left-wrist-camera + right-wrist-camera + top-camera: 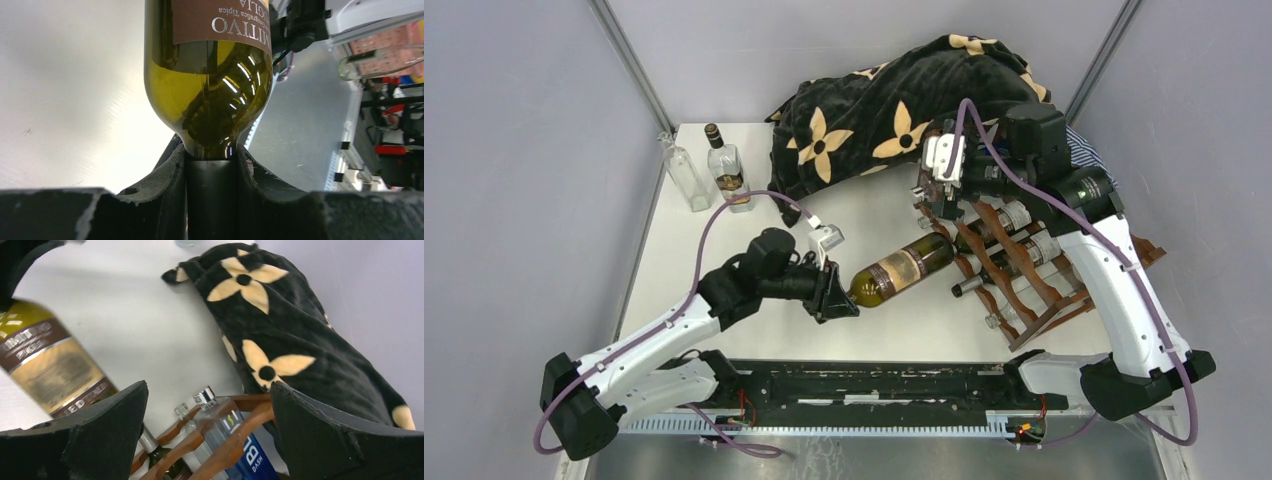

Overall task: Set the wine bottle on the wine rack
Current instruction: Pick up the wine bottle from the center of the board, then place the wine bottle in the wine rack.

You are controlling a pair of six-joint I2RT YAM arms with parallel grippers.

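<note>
From above, the wine bottle (904, 268) is seen held level, its base at the front of the wine rack (1022, 262), apparently not yet seated. At the left wrist, its neck is clamped by the left gripper (210, 155). At the right wrist, the right gripper (207, 390) is spread wide and empty above the rack.

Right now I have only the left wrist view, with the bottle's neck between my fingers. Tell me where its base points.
Observer: The left gripper holds the wine bottle by the neck, and the base reaches the left end of the wine rack. I cannot tell whether it rests on a rail.
Operator: Report the other arm before I push.
Observer: The right gripper hangs open over the rack's far left end, holding nothing.
</note>
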